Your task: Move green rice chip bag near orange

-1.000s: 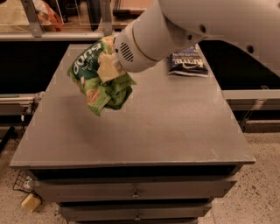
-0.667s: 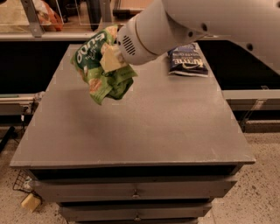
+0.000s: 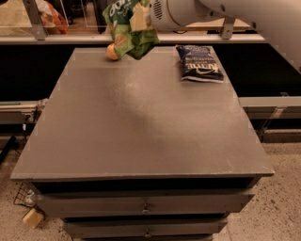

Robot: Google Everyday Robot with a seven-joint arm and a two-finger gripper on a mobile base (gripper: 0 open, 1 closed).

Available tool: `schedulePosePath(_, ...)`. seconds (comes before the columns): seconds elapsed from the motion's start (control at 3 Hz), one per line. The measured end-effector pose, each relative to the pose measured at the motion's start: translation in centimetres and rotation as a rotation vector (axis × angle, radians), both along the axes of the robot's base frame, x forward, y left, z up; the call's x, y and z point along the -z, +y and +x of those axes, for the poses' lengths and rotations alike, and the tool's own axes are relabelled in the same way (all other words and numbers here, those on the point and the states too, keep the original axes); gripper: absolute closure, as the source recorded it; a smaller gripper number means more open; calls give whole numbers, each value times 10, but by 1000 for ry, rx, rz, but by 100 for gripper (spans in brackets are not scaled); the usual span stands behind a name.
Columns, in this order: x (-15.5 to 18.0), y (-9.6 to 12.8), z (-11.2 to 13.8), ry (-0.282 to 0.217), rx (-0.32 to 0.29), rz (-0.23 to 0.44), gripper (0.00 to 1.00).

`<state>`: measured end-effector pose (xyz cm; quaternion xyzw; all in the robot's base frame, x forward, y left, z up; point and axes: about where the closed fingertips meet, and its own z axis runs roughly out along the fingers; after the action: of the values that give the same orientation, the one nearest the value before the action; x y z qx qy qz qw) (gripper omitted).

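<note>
Green rice chip bag — clamped in the claw — has travelled rearward, now above the orange; only set-down likely remains.

Arm on my end: glossy white shell, fat rounded links. Wrist barrel is white too, with a dark round slotted grille on its end face. Tool is at top centre, over the desk's far edge, with a pale cream finger, clamped on the green rice chip bag.
</note>
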<state>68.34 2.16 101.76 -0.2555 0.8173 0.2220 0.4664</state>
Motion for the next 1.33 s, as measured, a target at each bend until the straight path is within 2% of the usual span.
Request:
schedulePosePath(0.33, 1, -2, 44, -6, 54, 59, 100)
schedulePosePath(0.67, 24, -2, 80, 7, 126, 71, 100)
schedulePosePath(1.33, 82, -14, 122, 66, 250, 72, 100)
